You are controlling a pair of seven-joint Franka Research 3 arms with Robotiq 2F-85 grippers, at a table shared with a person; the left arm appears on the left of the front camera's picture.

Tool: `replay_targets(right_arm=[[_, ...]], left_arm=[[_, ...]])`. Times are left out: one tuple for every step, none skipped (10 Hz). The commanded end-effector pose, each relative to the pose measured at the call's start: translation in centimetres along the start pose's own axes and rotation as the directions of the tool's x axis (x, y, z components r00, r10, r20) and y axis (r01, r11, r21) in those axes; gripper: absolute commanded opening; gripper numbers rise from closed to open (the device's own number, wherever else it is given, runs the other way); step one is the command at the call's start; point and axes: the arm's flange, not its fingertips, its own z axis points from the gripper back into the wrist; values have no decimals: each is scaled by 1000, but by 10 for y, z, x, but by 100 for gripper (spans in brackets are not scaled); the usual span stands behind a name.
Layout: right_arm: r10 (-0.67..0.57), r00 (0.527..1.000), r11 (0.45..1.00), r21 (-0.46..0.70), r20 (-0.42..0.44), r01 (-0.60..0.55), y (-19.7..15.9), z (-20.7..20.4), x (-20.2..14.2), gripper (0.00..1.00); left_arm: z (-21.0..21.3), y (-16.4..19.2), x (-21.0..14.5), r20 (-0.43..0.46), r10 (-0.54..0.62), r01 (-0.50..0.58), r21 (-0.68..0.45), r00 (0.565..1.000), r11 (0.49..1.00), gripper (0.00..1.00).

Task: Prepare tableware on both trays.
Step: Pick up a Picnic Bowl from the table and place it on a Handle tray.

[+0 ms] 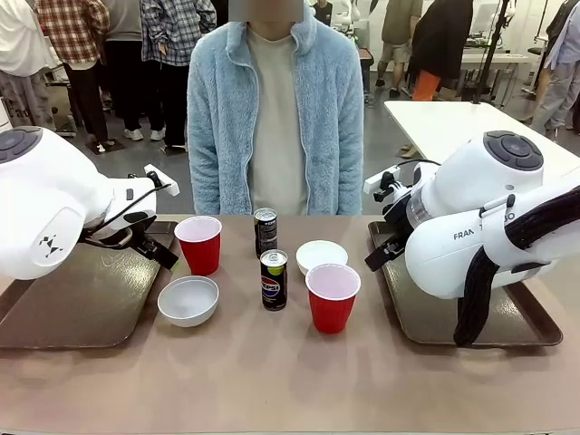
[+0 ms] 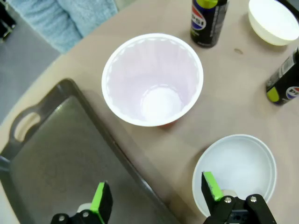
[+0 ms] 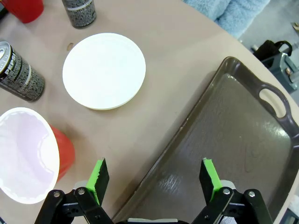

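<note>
Ok, both grippers stood wide, empty. My left gripper (image 2: 156, 190) hung over the left tray's (image 2: 60, 158) edge, red cup (image 2: 153, 79) on the table (image 2: 224, 102) just beyond it. I'd have centred on the cup wall and squeezed lightly. My right gripper (image 3: 154, 181) hung over the right tray (image 3: 233, 135) edge, bowl (image 3: 103, 70) nearby.
</note>
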Motion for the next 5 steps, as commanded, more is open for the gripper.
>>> replay_targets(right_arm=[[0, 1000, 1000, 0, 0, 0, 0, 0, 0, 100], [0, 1000, 1000, 0, 0, 0, 0, 0, 0, 100], [0, 1000, 1000, 0, 0, 0, 0, 0, 0, 100], [0, 1000, 1000, 0, 0, 0, 0, 0, 0, 100], [-13, 999, 999, -41, -37, 11, 11, 22, -5, 100]], left_arm=[[0, 0, 0, 0, 0, 0, 0, 1000, 1000, 100], [0, 0, 0, 0, 0, 0, 0, 1000, 1000, 100], [0, 0, 0, 0, 0, 0, 0, 1000, 1000, 100], [0, 0, 0, 0, 0, 0, 0, 1000, 1000, 100], [21, -7, -6, 4, -48, 48, -70, 999, 996, 100]])
